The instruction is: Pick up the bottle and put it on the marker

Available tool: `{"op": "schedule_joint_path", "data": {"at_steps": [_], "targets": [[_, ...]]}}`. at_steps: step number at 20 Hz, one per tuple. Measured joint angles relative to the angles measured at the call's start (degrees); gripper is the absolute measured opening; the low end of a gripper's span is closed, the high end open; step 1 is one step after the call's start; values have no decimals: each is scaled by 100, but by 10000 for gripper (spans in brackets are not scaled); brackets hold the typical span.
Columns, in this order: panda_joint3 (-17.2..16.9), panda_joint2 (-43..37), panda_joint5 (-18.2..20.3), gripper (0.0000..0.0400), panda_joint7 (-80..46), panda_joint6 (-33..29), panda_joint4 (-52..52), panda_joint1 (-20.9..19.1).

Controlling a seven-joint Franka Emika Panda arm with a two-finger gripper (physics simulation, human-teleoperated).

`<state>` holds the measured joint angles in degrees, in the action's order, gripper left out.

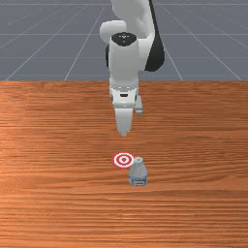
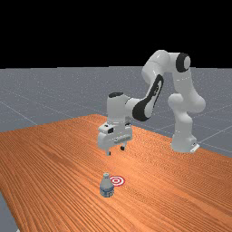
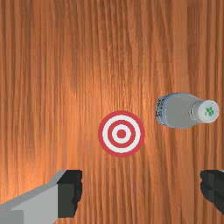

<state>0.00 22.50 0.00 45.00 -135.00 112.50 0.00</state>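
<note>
Surface: one table [image 1: 48, 208] of orange-brown wood, grained in darker streaks, the grain running left to right in my front view. Room: grey floor [image 1: 29, 48] crossed by pale lines, past the table's far edge; black backdrop [image 2: 113, 31] above it in the far view. Arm [image 2: 156, 93]: one, white and grey with black parts, its base at the far view's right, reaching toward that view's left. Hand: one gripper [image 2: 115, 151], pointing down, raised above the table; I log it as released, its two fingers [image 3: 70, 194] standing wide apart in the wrist view. Marker [image 1: 123, 160]: one, round, red and white rings, flat on the wood, near the middle of the front view. Bottle [image 1: 138, 174]: one, greyish, blue banding low on the body, pale cap [image 3: 205, 111] with a green device; it stands upright on the table, just beside the marker, toward the front view's right and nearer to that camera. In the far view I find it left of the marker and nearer.
</note>
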Motion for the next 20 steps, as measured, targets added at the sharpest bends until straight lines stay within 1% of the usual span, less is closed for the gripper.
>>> {"op": "schedule_joint_path", "data": {"at_steps": [1, 2, 3, 4, 5, 6, 7, 8, 9, 10, 12, 13, 14, 15, 16, 18, 19, 20], "targets": [[-1, -195, 0, 243, 0, -120, 316, -2], [-1, -400, 0, 148, 0, -232, 634, -3], [-2, -603, 0, 90, 0, -337, 943, -3], [-2, -803, 0, 54, 0, -437, 1243, -3], [-1, -892, 0, 33, 0, -298, 1245, -1], [14, -922, 57, 177, 51, -298, 1228, -16], [18, -922, 76, 265, 69, -297, 1224, -21], [21, -921, 88, 318, 79, -297, 1222, -25], [27, -924, 117, 350, 105, -291, 1222, -33], [4, -903, 20, 370, 19, -155, 1152, -6], [4, -960, 20, 389, 17, 152, 1038, -6], [59, -1126, 376, 393, 322, 121, 1121, -87], [7, -1321, 47, 396, 40, 122, 1172, -16], [6, -1481, 47, 398, 39, 229, 1150, -17], [10, -1439, 59, 400, 52, -533, 1191, -17], [13, -952, 58, 400, 52, -642, 565, -17], [9, -630, 47, 400, 41, -41, -32, -13], [9, -312, 44, 400, 37, 233, -545, -12]]}}
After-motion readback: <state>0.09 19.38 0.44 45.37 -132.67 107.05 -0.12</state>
